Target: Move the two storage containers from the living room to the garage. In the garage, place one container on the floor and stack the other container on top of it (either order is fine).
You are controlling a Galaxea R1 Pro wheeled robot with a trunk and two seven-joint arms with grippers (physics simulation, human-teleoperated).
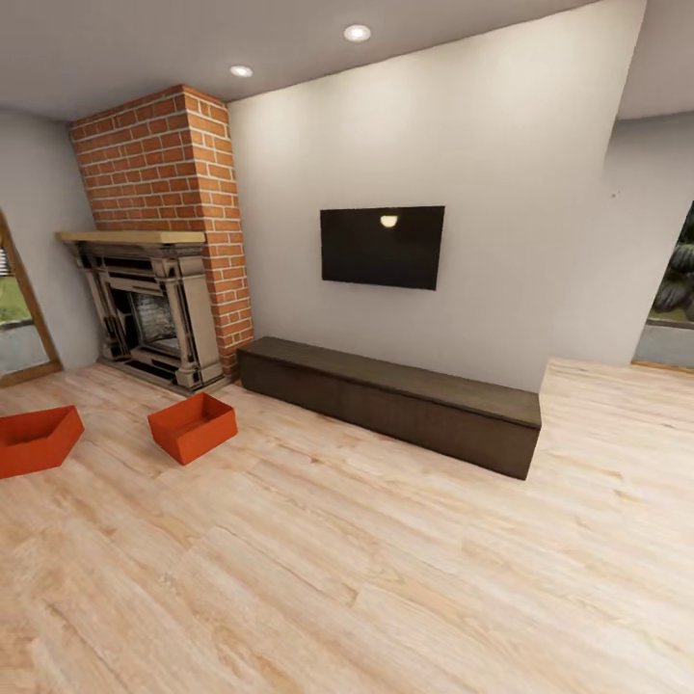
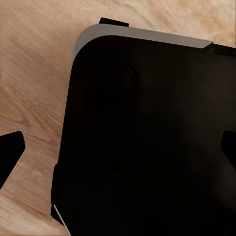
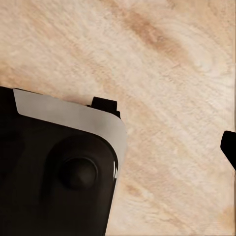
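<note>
Head view, left to right. At the far left edge, a glazed door with a wood frame [image 1: 17, 318]. Below it, at the lower left of the frame, one orange-red storage container [image 1: 37, 440] sits on the light wood-plank floor [image 1: 366, 569], partly cut by the frame edge. Just to its right, apart from it, the second storage container [image 1: 194, 425] rests on the same floor, turned at an angle, open side up. Behind both, in the upper left, a red-brick fireplace [image 1: 159, 289] with a carved surround and a pale mantel. Right of it, a long dark low bench [image 1: 390, 400] runs along the pale wall, with a black wall TV [image 1: 383, 247] mounted above it at centre frame. Two recessed ceiling lights [image 1: 357, 33] show at the top. At the far right edge, an opening [image 1: 670, 308] with greenery beyond.

Left wrist view: a black robot body part [image 2: 147, 137] with a grey edge above wood planks; dark fingertips [image 2: 11, 150] at the picture's sides. Jaw spread cannot be judged; nothing is seen between them.

Right wrist view: a similar black part [image 3: 54, 172] over wood planks; one dark fingertip [image 3: 230, 145] at the edge. Jaw state cannot be told.
</note>
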